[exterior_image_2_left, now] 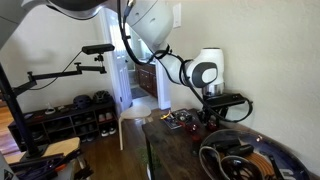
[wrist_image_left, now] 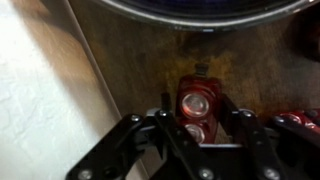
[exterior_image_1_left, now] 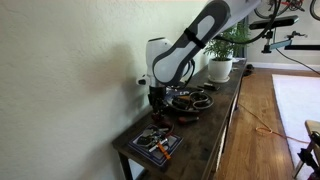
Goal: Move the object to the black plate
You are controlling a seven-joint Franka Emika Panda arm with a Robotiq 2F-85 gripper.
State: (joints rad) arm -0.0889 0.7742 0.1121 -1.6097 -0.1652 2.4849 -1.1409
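My gripper (wrist_image_left: 198,122) is closing on a small red object (wrist_image_left: 197,100) with two round clear lenses, between both fingers over the brown tabletop. The black plate's curved rim (wrist_image_left: 200,8) lies just ahead at the top of the wrist view. In both exterior views the gripper (exterior_image_1_left: 157,102) (exterior_image_2_left: 212,113) hangs low over the narrow dark table, beside the round black plate (exterior_image_1_left: 196,101) (exterior_image_2_left: 250,158). The red object is discernible in the exterior views.
A rectangular dark tray (exterior_image_1_left: 154,146) with small items sits at the table's near end. A potted plant (exterior_image_1_left: 221,66) stands behind the plate. A white wall (wrist_image_left: 50,90) runs close along one side. Small clutter (exterior_image_2_left: 180,120) lies on the table near the gripper.
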